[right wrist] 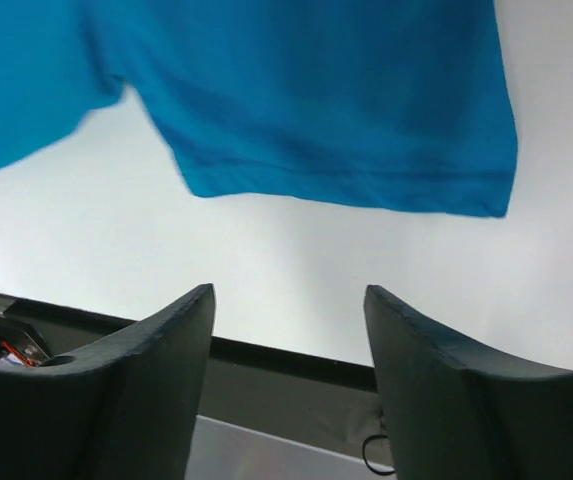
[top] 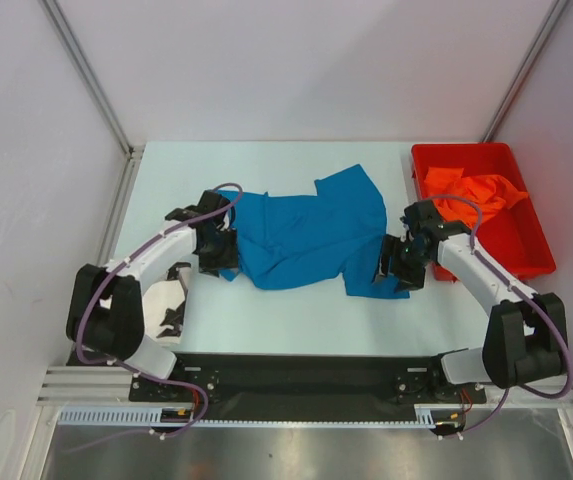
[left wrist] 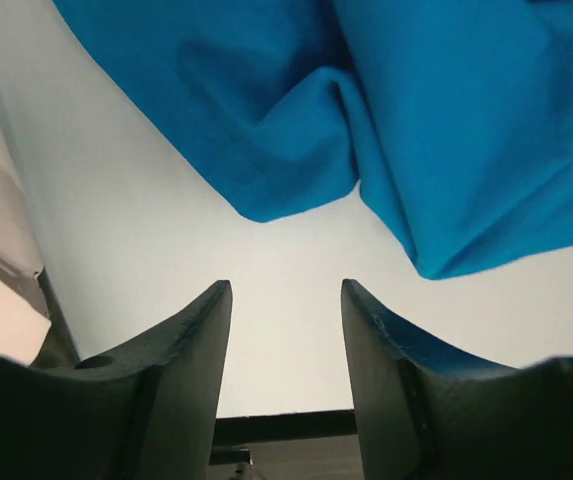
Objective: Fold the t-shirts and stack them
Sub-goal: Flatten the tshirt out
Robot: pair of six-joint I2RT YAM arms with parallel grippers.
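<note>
White table (top: 286,312), pale walls (top: 306,60), seemingly even light

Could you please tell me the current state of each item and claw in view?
Blue shirt: spread rumpled on the table, unheld.
White blotched shirt: lying by the left arm, partly hidden.
Orange shirt: crumpled inside the red bin.
Left claw: open, empty.
Right claw: open, empty.

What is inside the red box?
A crumpled orange shirt lies inside the red box. It covers much of the bottom, so anything hiding under it cannot be seen.
</note>
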